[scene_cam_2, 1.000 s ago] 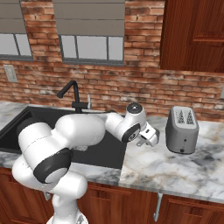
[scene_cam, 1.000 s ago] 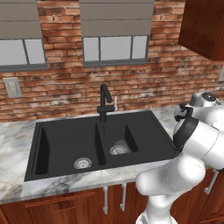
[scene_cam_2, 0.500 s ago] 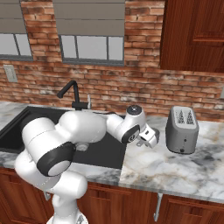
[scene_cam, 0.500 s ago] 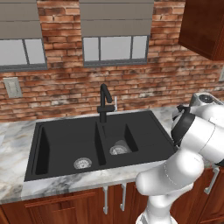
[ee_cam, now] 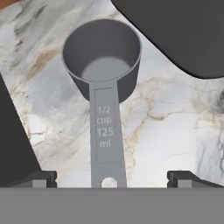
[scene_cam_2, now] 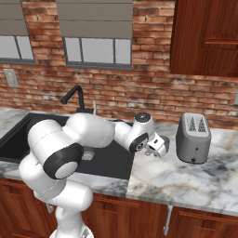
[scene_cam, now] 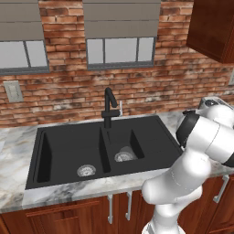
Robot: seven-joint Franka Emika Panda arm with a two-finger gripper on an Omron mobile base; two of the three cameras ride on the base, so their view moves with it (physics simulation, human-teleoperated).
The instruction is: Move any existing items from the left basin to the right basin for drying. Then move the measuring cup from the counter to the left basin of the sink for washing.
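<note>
**Fingers wide over the measuring cup**

Marble desk [scene_cam_2: 186, 179] running along the brick wall [scene_cam_2: 139, 97], carrying a black double sink [scene_cam: 103, 148] with a dark faucet [scene_cam: 108, 106] at its 12 o'clock edge. Both basins bare apart from their drains: left basin [scene_cam: 68, 153], right basin [scene_cam: 137, 144]. Silver toaster [scene_cam_2: 194, 137] standing on the desk at 3 o'clock of the sink, well apart from it. White arm reaching out over the desk between sink and toaster, gripper [scene_cam_2: 159, 146] hanging low there. In the hand view, grey measuring cup [ee_cam: 103, 65] lying on the marble, bowl at 12 o'clock, handle marked "1/2 cup 125 ml" running toward 6 o'clock. Fingers [ee_cam: 39, 178] spread wide, either side of the handle's end, gripping nothing.
</note>
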